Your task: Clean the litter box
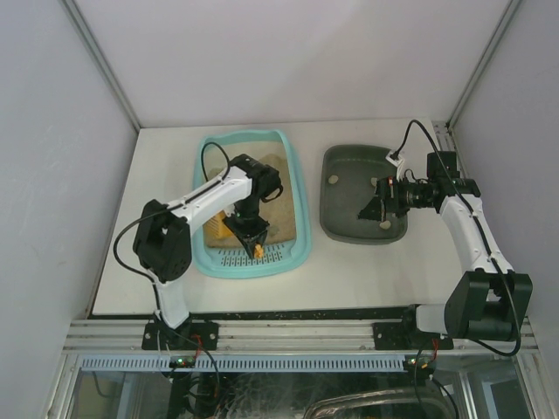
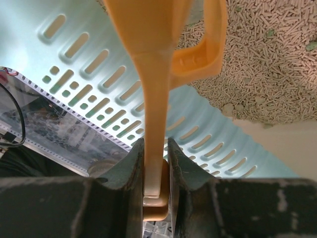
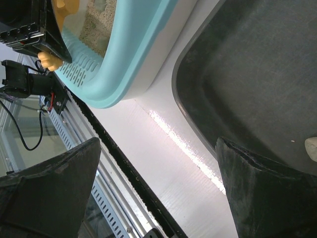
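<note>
The light turquoise litter box [image 1: 300, 188] lies left of centre, tan litter at its far end and its slotted grate [image 1: 246, 258] at the near end. My left gripper [image 1: 247, 229] is inside it over the grate, shut on the handle of an orange scoop [image 1: 259, 250]. In the left wrist view the handle [image 2: 154, 124] is clamped between the jaws, the scoop head above the grate [image 2: 94, 96] and pellet litter [image 2: 267, 59]. My right gripper [image 1: 371, 208] hovers open and empty over the dark grey tray [image 1: 358, 179]; its fingers [image 3: 49, 193] stand wide apart.
The grey tray holds a few pale lumps [image 1: 333, 180], one showing in the right wrist view [image 3: 312, 148]. The right wrist view also shows the litter box corner [image 3: 133, 54], the grey tray [image 3: 257, 74] and the table's front rail [image 3: 124, 168]. White walls enclose the table.
</note>
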Available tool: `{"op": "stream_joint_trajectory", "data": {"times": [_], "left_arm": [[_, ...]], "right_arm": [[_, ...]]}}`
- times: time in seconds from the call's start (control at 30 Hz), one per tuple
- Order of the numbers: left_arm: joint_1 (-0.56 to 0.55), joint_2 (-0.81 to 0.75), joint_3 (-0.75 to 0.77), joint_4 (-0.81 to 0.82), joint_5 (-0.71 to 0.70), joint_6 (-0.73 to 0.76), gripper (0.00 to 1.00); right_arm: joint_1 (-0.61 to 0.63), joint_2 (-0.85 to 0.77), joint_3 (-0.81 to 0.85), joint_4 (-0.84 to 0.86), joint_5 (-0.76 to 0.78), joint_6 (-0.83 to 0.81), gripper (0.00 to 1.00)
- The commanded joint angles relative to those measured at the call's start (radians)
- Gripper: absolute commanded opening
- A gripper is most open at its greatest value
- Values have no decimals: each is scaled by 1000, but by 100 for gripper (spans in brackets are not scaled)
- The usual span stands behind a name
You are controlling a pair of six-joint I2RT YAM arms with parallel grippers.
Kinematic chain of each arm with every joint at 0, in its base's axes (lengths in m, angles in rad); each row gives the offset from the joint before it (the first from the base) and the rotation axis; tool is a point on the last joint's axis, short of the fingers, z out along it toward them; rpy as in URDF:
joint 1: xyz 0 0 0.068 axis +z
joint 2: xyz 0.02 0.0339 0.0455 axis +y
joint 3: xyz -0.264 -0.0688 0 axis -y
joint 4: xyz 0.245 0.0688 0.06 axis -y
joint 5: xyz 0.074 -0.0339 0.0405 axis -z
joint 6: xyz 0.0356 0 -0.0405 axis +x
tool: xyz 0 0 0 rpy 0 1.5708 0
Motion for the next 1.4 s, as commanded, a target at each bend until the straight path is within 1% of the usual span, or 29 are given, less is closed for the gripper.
{"op": "stream_joint_trajectory", "data": {"times": [0.0, 0.1, 0.2, 0.33, 0.47, 0.57, 0.6, 0.7, 0.9, 1.13, 1.23, 1.37], "left_arm": [[21, 69, 57, 48, -15, 62, 0], [37, 84, 77, 57, 3, 81, 0], [66, 86, 64, 76, 22, 104, 0], [119, 87, 43, 125, 57, 164, 0], [157, 100, 53, 147, 53, 231, 0], [164, 112, 77, 162, 52, 305, 0], [195, 120, 92, 157, 42, 334, 0], [212, 132, 103, 150, 32, 420, 0], [219, 145, 91, 176, 99, 634, 0], [215, 64, 90, 189, 101, 823, 0], [215, 18, 84, 197, 110, 860, 0], [215, -50, 50, 233, 158, 884, 0]], "right_arm": [[2, -6, -1, 23, -12, -13, 100], [2, -2, -1, 24, -10, -13, 100], [3, 3, -1, 26, -8, -14, 100], [8, 11, -1, 31, 1, -13, 100], [17, 20, 4, 33, 12, -14, 100], [22, 28, 6, 34, 21, -14, 100], [22, 28, 7, 33, 22, -15, 100], [25, 30, 7, 33, 28, -16, 100], [25, 30, 7, 34, 34, -16, 100], [24, 27, 7, 31, 39, -13, 100], [24, 25, 7, 32, 42, -13, 100], [24, 26, 7, 31, 45, -13, 100]]}}
